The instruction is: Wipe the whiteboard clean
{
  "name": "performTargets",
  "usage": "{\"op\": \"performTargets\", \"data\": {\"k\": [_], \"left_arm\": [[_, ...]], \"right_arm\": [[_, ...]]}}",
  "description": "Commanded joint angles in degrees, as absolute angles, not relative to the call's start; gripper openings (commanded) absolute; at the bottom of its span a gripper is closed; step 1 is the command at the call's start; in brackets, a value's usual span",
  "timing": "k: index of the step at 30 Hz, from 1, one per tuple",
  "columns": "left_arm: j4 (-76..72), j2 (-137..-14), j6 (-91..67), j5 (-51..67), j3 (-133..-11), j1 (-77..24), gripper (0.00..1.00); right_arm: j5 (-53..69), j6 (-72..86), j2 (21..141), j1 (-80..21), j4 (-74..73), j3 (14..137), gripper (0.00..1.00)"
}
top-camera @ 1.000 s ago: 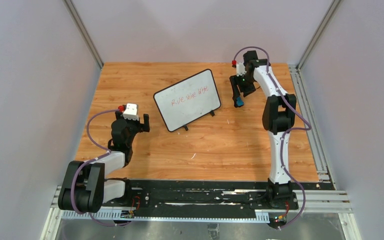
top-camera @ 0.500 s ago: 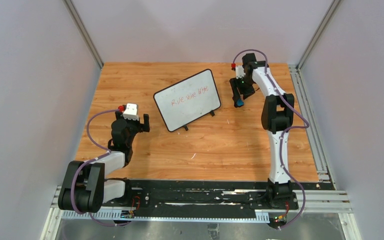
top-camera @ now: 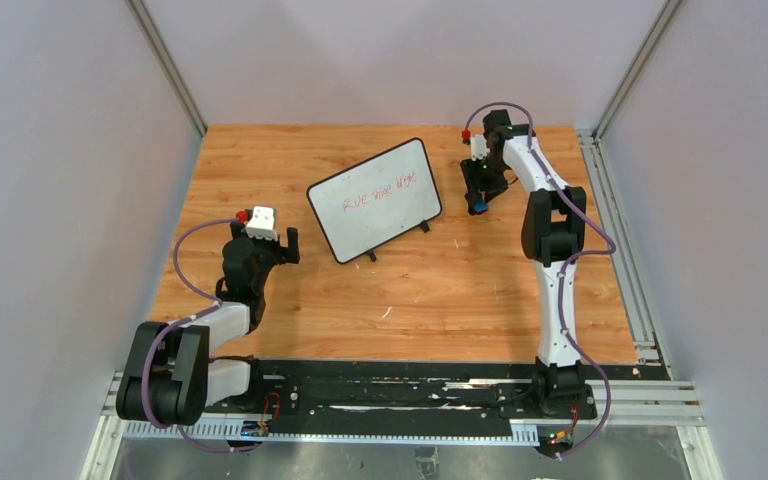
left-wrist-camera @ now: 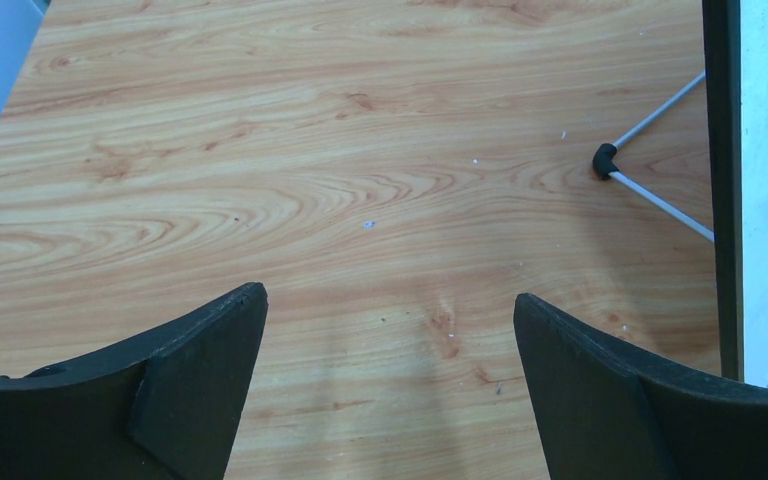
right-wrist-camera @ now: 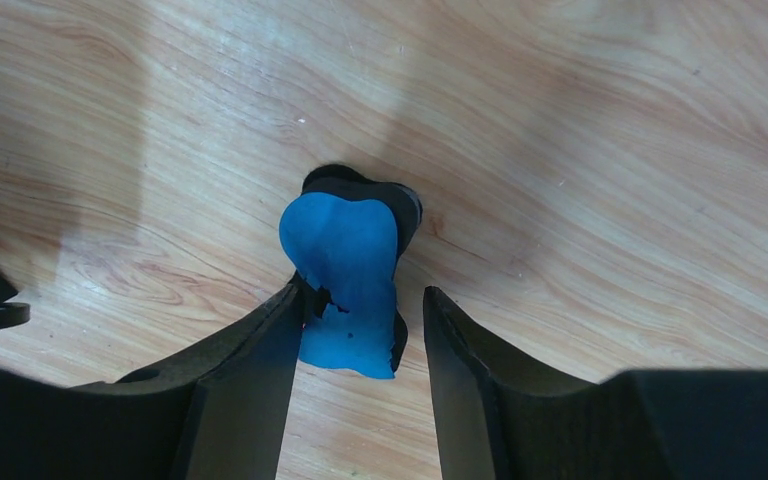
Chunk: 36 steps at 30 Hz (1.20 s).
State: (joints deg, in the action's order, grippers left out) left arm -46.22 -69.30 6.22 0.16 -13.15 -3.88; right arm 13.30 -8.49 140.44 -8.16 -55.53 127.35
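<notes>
The whiteboard [top-camera: 375, 200] stands tilted on two little black feet at the middle of the table, with red writing on its face. Its black frame edge [left-wrist-camera: 720, 150] and one foot [left-wrist-camera: 605, 158] show at the right of the left wrist view. A blue-and-black eraser block [top-camera: 479, 207] lies on the wood right of the board. My right gripper [top-camera: 477, 195] is down over it. In the right wrist view the eraser [right-wrist-camera: 345, 270] sits between the jaws of the right gripper [right-wrist-camera: 360, 292]: the left finger touches it, the right finger stands a small gap off. My left gripper [top-camera: 285, 245] hangs wide open and empty left of the board.
Grey walls close in the table on the left, back and right. A metal rail [top-camera: 615, 230] runs along the right edge. Bare wood lies under the left gripper [left-wrist-camera: 388, 295].
The right gripper's jaws have narrowed around the eraser, and the right wrist has shifted slightly over it. The left arm and the whiteboard have not moved.
</notes>
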Motion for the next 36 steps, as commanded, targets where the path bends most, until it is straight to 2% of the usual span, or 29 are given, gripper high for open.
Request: {"op": "performTargets", "data": {"k": [1,9,14,19,22,27,31,36], "left_arm": [[-47.11,-69.7,6.69,0.36,-14.59,-4.04,0.98],[-47.11,-69.79,6.74,0.51,-14.59,-4.04,0.98],[-47.02,-69.79,6.82,0.58,-14.68,-4.04,0.98],[-47.02,-69.4,6.74,0.68,-14.6,-4.04,0.98],[-47.02,-69.11,6.69,0.65,-14.46,-4.04,0.99],[-46.5,-68.04,6.81,0.75,-14.32,-4.04,0.99],[-45.4,-66.46,7.42,1.86,-13.95,-3.96,1.0],[-45.17,-63.96,7.91,4.87,-12.93,-3.29,0.92]], "right_arm": [[12.1,-8.62,141.81,-8.69,-56.1,128.07,0.49],[11.36,-8.13,141.61,-8.7,-55.82,127.68,0.43],[10.6,-7.47,140.12,-8.76,-54.87,126.06,0.36],[9.17,-6.41,137.79,-8.72,-54.06,123.97,0.19],[8.06,-5.09,136.21,-8.75,-54.11,122.99,0.02],[7.61,-1.31,130.42,-9.15,-52.51,116.83,0.01],[3.46,0.87,120.88,-11.18,-43.74,103.38,0.0],[0.74,3.74,107.97,-14.6,-34.7,89.66,0.01]]}}
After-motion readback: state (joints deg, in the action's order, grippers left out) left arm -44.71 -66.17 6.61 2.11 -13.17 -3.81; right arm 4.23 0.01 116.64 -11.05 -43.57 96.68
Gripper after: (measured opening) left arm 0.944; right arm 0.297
